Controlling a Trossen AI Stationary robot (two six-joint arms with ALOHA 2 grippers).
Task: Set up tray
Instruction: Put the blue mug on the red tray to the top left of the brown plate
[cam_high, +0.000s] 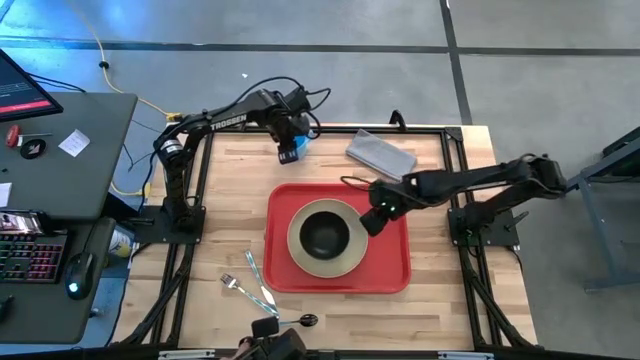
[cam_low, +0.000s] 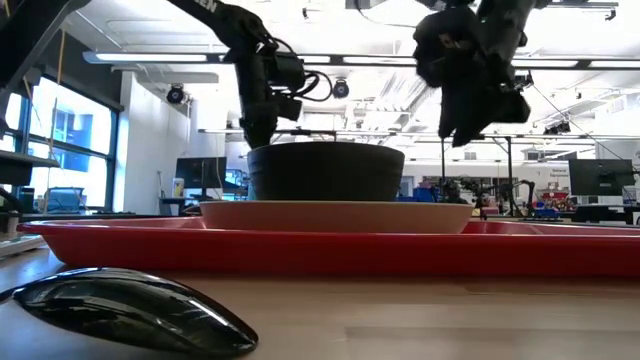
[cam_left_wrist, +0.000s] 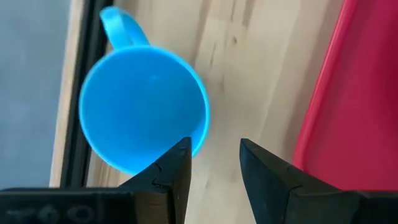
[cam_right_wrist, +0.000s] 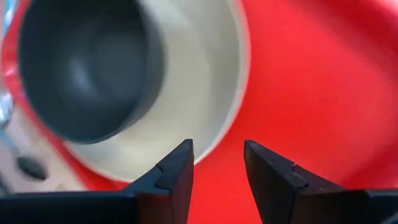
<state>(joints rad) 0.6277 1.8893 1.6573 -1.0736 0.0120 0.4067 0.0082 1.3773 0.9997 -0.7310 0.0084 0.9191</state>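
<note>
The red tray (cam_high: 390, 268) lies mid-table, its rim (cam_low: 320, 245) across the low view. A beige plate (cam_high: 300, 255) rests on it, with a dark bowl (cam_high: 324, 235) standing on the plate. My right gripper (cam_high: 372, 222) hovers open above the tray, beside the plate's right edge (cam_right_wrist: 224, 93), raised well above it (cam_low: 470, 95). My left gripper (cam_high: 291, 150) is open over a blue cup (cam_left_wrist: 140, 106) that stands on the wood beyond the tray's far left corner. One finger (cam_left_wrist: 177, 165) is over the cup's rim, the other (cam_left_wrist: 261, 168) outside it. My left gripper points down at the blue cup's rim (cam_left_wrist: 202, 134), on the side away from the handle (cam_left_wrist: 118, 25). One finger is over the wall and one outside it. I cannot tell whether either finger touches the cup.
A grey folded cloth (cam_high: 380, 152) lies on the wood beyond the tray's far right corner. A fork (cam_high: 235, 284) and a teal-handled utensil (cam_high: 256, 280) lie left of the tray near the near edge, and a dark spoon (cam_high: 305, 320) (cam_low: 130, 310) lies nearer still. A black frame (cam_high: 440, 128) borders the table.
</note>
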